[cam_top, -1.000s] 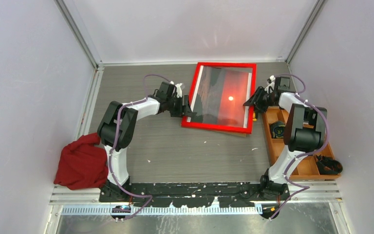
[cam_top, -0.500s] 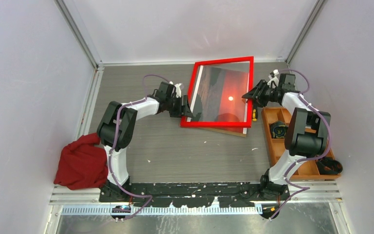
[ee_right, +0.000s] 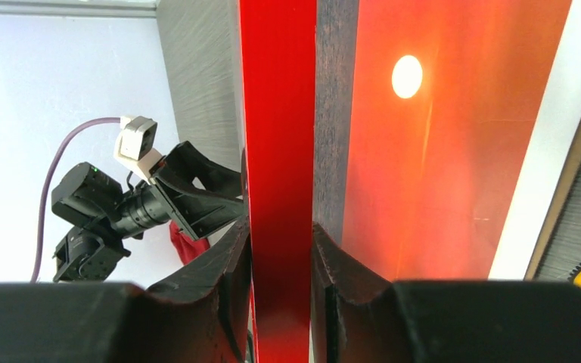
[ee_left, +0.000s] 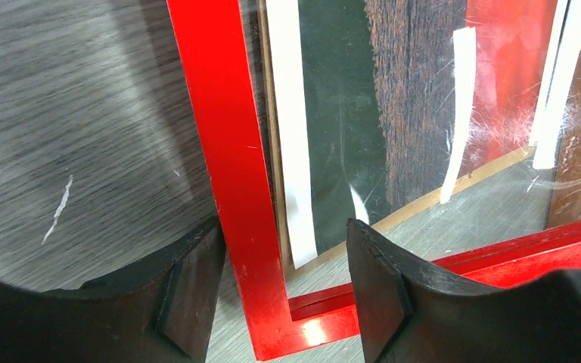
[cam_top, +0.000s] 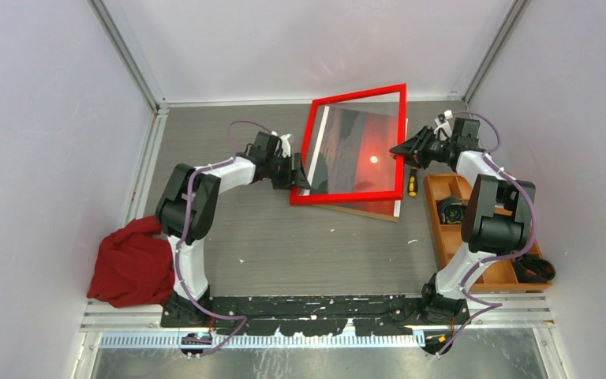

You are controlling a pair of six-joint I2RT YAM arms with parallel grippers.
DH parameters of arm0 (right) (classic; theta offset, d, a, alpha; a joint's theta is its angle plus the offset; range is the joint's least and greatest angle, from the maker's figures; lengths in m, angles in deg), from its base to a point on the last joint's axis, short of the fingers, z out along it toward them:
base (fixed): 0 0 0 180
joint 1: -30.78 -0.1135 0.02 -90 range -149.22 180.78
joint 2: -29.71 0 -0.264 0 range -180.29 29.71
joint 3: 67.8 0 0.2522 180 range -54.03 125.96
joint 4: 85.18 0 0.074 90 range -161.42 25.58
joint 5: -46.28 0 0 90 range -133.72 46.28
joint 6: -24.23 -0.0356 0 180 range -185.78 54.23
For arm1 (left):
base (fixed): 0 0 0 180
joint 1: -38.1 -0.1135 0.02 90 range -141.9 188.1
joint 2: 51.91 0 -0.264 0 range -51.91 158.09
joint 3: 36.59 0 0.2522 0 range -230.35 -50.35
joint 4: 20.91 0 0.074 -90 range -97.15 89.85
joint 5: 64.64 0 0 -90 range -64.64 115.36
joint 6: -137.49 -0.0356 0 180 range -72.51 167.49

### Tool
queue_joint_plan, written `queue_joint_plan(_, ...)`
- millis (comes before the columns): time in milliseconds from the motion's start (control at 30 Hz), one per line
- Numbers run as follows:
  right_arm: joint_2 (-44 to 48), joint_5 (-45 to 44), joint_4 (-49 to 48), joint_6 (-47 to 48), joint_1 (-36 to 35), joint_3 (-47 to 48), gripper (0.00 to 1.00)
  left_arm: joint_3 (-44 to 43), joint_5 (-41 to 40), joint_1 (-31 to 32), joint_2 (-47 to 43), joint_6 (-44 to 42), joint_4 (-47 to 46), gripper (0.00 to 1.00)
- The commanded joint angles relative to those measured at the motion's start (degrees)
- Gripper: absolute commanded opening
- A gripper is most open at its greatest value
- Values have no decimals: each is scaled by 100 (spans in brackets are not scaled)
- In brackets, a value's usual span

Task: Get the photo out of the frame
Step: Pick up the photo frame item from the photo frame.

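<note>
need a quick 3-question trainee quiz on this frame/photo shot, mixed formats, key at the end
1. True or false: the right gripper is shut on a rail of the frame.
2. The left gripper is: A) clamped tight on glass, B) open, straddling the frame's left rail, C) out of every view.
3. Fill in: the photo lies ___ the tilted frame.

Key: 1 true; 2 B; 3 under.

Glossy red frame (ee_left: pixel 231 174), scuffed clear pane (ee_left: pixel 499 121) — matt wood-grain table (ee_left: pixel 68 98)
</note>
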Motion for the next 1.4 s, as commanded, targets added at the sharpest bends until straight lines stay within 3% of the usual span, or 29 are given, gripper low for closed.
queue_joint_plan(0, 185, 383, -235, -233, -55, 116, 20, -20, 112, -115, -346, -5, 60, 61)
queue_joint_plan(133, 71, 363, -106, -177, -189, 276, 15, -43, 120, -258, -507, -152, 175, 61)
queue_joint_plan(633, -322, -48, 164, 51, -1188, 810, 16, 193, 155, -660, -974, -901, 753, 62)
queue_joint_plan(1367, -957, -1144, -69, -529, -2754, 1599, 17, 646, 491, -2697, -1563, -1642, 1574, 64)
